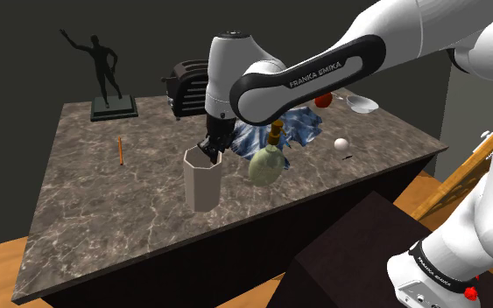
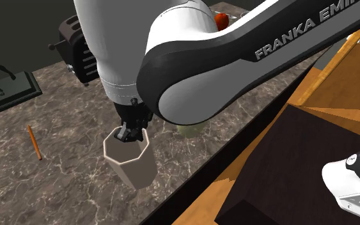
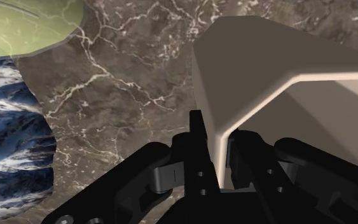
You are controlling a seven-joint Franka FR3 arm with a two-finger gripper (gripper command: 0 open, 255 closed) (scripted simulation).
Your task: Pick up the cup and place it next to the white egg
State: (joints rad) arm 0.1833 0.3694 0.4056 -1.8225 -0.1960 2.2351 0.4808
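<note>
wrist view: black claw (image 3: pixel 217 159) is pinching beige faceted cup (image 3: pixel 285 76) by its wall | shoulder view: white egg (image 1: pixel 341 144) is lying far right

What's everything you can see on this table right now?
cup: one, beige, near edge
egg: one, white, toward shoulder view's right
bottle: one, green, beside cup
wavy dish: one, blue-white, behind bottle
pencil: one, orange, shoulder view's left of cup
toaster: one, black, far edge
statue: one, dark, beside toaster
round object: one, red, far edge
bowl: one, clear, beside round object
table: one, dark marble, under all
gripper: one, black, clasping cup's rim
arm: one, white, over table
</note>
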